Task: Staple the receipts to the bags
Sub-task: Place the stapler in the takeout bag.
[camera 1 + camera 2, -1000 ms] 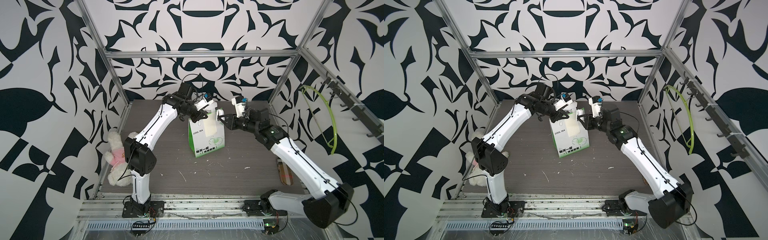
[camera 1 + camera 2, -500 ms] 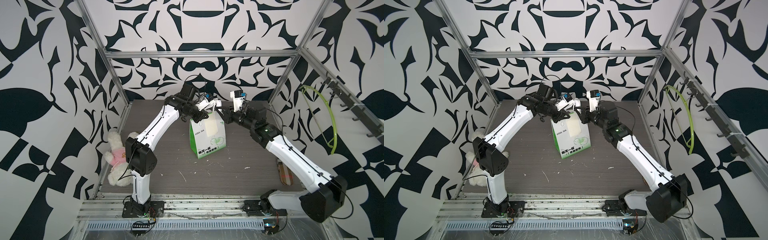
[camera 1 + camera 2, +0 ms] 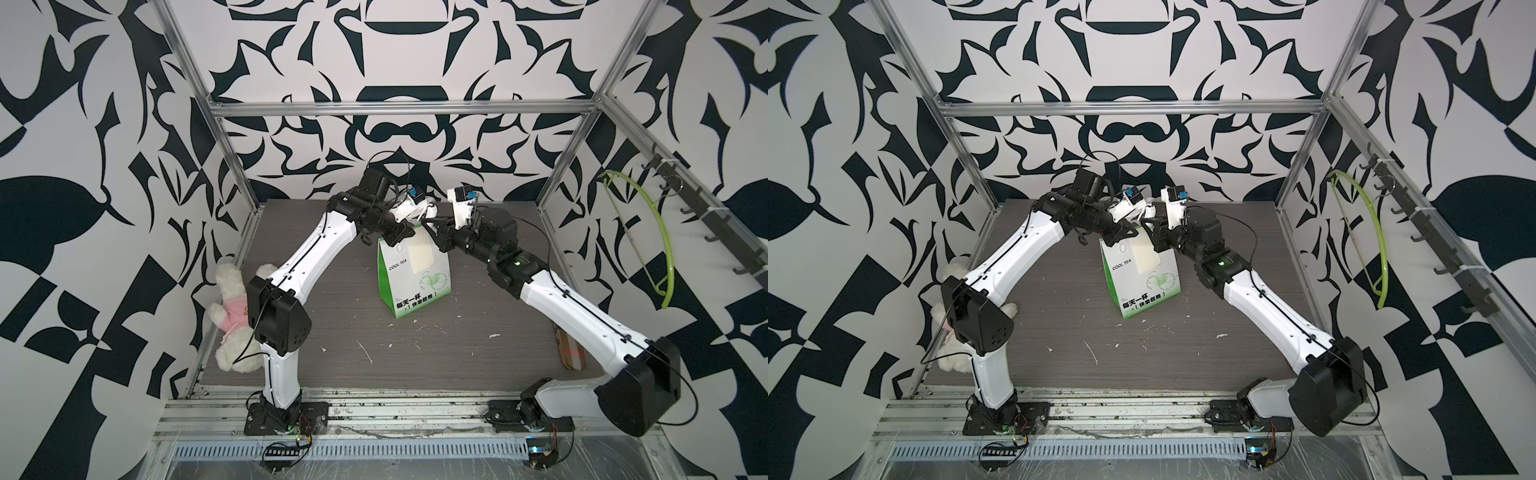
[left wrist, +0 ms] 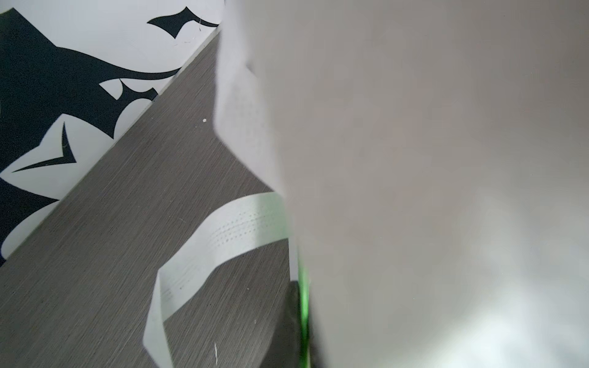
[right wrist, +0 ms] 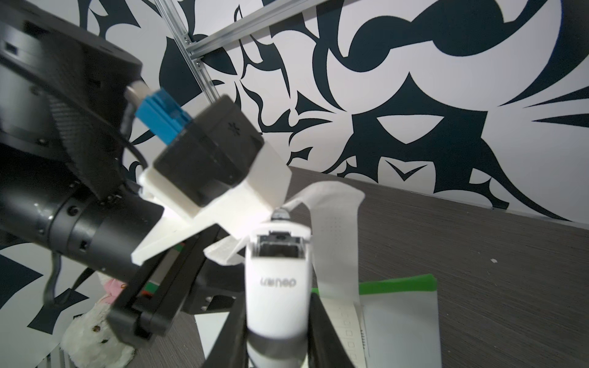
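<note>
At centre we see the bag (image 3: 415, 286) standing upright, the receipt (image 3: 422, 255) flat against its upper front. Our left gripper (image 3: 401, 237) is pinched fully together at the bag's top edge, apparently clamping it, though the close view is blurred. Our right gripper (image 3: 436, 232) grips the white stapler (image 5: 277, 286), whose nose sits just above the bag's top.

Left wrist view: bag (image 4: 446, 159) wall blurred. Both top views: plush toy (image 3: 228, 282) partly behind left arm (image 3: 316, 257), lower left; receipt (image 3: 422, 255) print illegible. Right wrist view: stapler (image 5: 277, 286) cut off at frame edge.
</note>
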You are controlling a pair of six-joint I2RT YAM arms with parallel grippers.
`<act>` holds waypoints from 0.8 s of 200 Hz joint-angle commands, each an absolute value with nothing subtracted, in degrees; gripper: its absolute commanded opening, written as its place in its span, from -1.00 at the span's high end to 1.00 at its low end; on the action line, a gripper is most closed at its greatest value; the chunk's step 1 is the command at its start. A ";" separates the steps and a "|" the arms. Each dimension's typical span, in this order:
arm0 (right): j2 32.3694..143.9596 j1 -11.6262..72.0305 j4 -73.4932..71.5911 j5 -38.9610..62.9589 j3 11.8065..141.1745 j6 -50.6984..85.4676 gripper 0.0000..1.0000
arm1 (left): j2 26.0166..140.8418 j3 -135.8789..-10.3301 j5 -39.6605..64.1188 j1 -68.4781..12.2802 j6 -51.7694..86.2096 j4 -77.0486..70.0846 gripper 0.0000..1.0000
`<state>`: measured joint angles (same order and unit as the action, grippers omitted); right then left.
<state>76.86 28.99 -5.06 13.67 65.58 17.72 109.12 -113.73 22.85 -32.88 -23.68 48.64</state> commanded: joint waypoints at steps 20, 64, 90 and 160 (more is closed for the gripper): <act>74.55 29.27 -9.43 10.71 63.69 16.16 0.96 | 109.22 -116.32 20.44 -34.28 -24.05 52.42 1.00; 71.27 29.34 -9.88 9.17 60.47 14.81 0.97 | 107.78 -113.88 19.76 -34.28 -22.79 49.93 1.00; 72.29 29.31 -10.24 10.08 61.07 14.63 0.97 | 106.68 -111.96 20.38 -34.36 -23.89 49.00 1.00; 76.06 29.29 -13.60 11.30 62.04 16.45 0.97 | 102.46 -106.63 21.97 -34.45 -25.42 44.82 1.00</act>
